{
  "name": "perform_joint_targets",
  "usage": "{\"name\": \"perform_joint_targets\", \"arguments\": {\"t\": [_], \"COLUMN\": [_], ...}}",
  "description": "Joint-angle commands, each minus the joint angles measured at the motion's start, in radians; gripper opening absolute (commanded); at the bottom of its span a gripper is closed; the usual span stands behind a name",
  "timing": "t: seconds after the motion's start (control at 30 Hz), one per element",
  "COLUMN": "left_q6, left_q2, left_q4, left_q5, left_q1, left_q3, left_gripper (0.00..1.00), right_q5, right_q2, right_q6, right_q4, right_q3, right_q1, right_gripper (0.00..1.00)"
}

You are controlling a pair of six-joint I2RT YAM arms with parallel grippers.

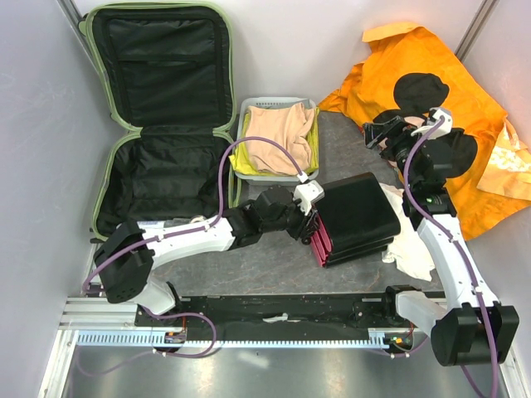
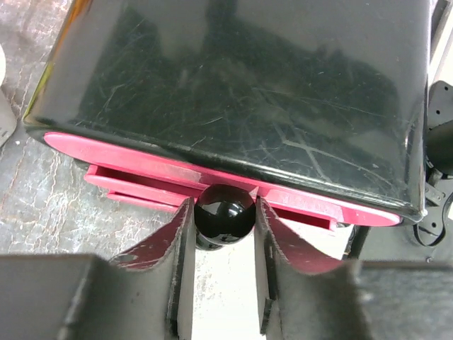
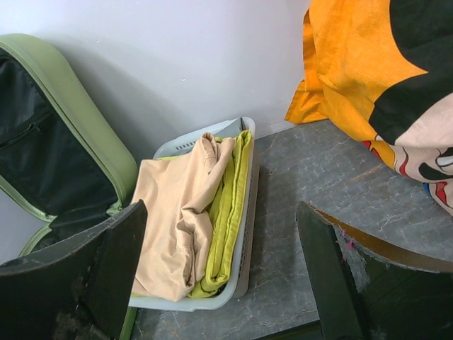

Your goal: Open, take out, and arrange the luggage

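The pale green suitcase (image 1: 158, 116) lies open at the back left, its lid leaning on the wall, black lining showing; its edge also shows in the right wrist view (image 3: 64, 134). A black box with pink drawers (image 1: 357, 217) sits mid-table. My left gripper (image 1: 310, 222) is at the box's drawer front, its jaws closed around the black round knob (image 2: 224, 212) of a pink drawer (image 2: 212, 185). My right gripper (image 1: 383, 133) is open and empty, raised over the table's back right.
A white mesh basket (image 1: 253, 174) with folded peach and yellow clothes (image 3: 191, 212) stands right of the suitcase. An orange cartoon-print cloth (image 1: 448, 91) covers the back right. A white cloth (image 1: 411, 240) lies right of the box.
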Motion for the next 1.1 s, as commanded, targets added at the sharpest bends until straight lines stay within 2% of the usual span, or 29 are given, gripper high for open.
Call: {"name": "perform_joint_targets", "arguments": {"t": [0.0,0.43,0.87,0.97,1.03,1.07], "left_q6": [0.021,-0.052,-0.092,-0.097,-0.095,-0.095], "left_q2": [-0.050,-0.239,-0.291,-0.308,-0.305,-0.305], "left_q4": [-0.022,-0.085,-0.133,-0.133,-0.137,-0.142], "left_q5": [-0.081,-0.169,-0.213,-0.219,-0.212,-0.212], "left_q1": [0.007,0.005,0.005,0.005,0.005,0.007], "left_q3": [-0.035,-0.185,-0.245,-0.250,-0.245,-0.242], "left_gripper": [0.18,0.17,0.17,0.27,0.46,0.63], "right_q5": [-0.017,-0.014,-0.012,-0.015,-0.014,-0.014], "right_q2": [0.008,0.028,0.027,0.027,0.027,0.025], "right_q6": [0.010,0.016,0.024,0.025,0.025,0.024], "right_q4": [0.062,0.079,0.078,0.078,0.079,0.078], "right_q3": [-0.008,-0.016,-0.022,-0.022,-0.022,-0.020], "right_q1": [-0.001,-0.001,0.000,0.000,0.000,0.000], "right_gripper": [0.94,0.93,0.94,0.94,0.94,0.94]}}
